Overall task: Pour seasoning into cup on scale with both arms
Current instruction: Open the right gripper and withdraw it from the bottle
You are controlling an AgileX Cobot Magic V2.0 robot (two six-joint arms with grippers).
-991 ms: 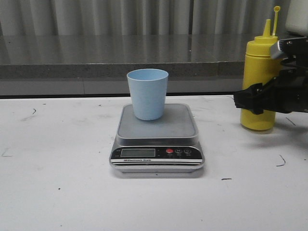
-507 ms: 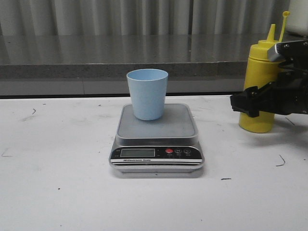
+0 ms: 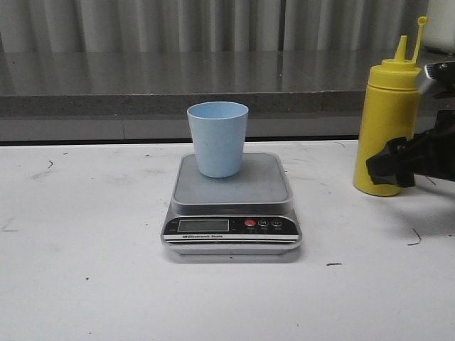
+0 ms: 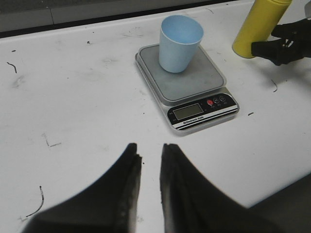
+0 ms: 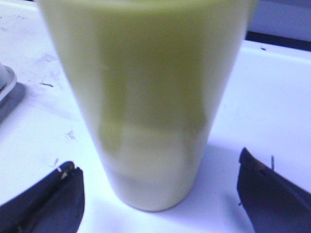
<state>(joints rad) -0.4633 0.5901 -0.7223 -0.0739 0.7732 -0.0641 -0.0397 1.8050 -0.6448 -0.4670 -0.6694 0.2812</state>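
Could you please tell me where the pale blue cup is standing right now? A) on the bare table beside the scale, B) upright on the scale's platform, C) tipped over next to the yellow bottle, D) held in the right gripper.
B: the cup stands upright on the steel platform of the scale, apart from the yellow bottle and the right gripper.

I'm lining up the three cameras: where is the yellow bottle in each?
Front view: bottle stands at the far right, on the table.
Left wrist view: only its lower body shows, in the top right corner.
Right wrist view: its body fills the middle.
Shared landmark: the scale, a sliver in the right wrist view.
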